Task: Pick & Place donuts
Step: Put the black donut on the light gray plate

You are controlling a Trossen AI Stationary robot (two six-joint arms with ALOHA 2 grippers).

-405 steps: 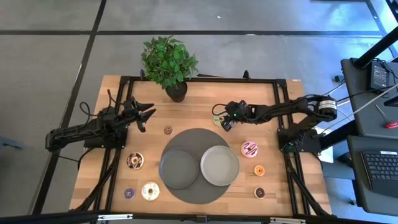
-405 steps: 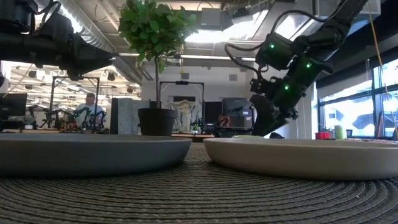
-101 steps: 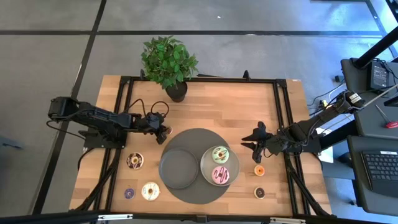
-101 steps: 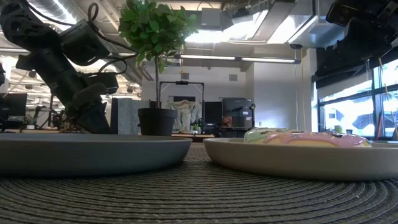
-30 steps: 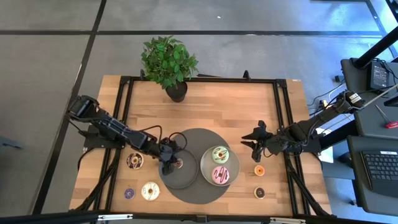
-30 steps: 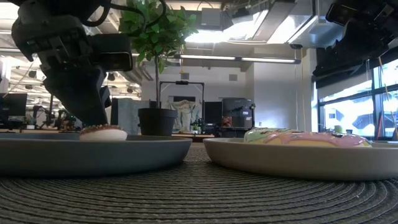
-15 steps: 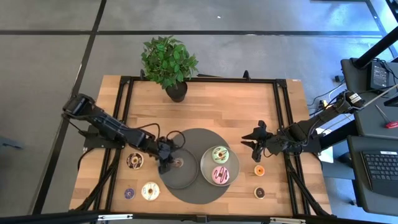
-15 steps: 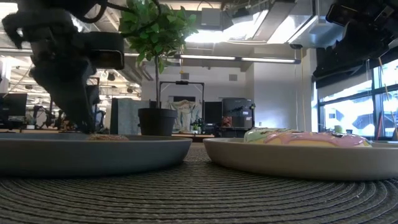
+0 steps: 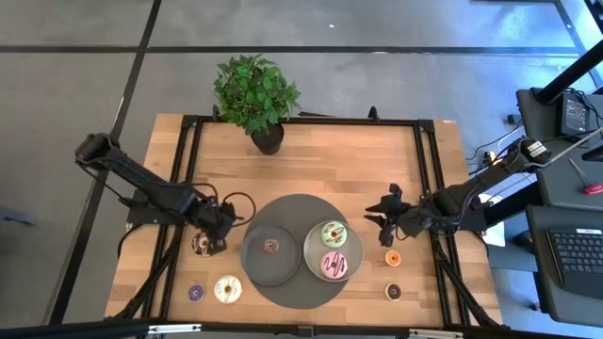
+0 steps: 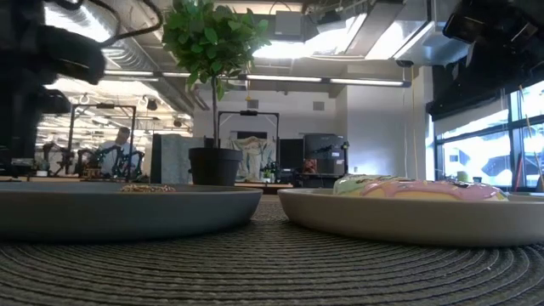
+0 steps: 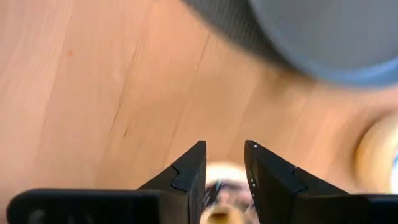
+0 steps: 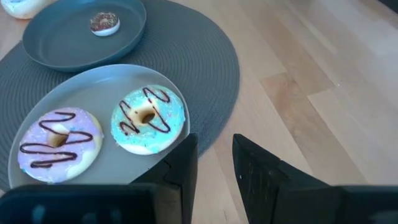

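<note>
From above, the left gripper (image 9: 222, 234) has pulled back off the dark plate (image 9: 254, 268) since a second ago, leaving the small brown donut (image 9: 270, 247) lying alone on it; the gripper now hangs over the chocolate donut (image 9: 203, 245) on the worktop (image 9: 330, 160).

At table height, the brown donut (image 10: 146, 187) sits low on the plate.

The left wrist view shows the fingers (image 11: 189, 171) apart.

The right wrist view shows the right gripper (image 12: 214, 158) parted, empty, beside the green donut (image 12: 149, 119) and pink donut (image 12: 57, 138).

A potted plant (image 9: 256, 99) stands behind two grey plates (image 9: 271, 255) on a round mat (image 9: 300, 203).
</note>
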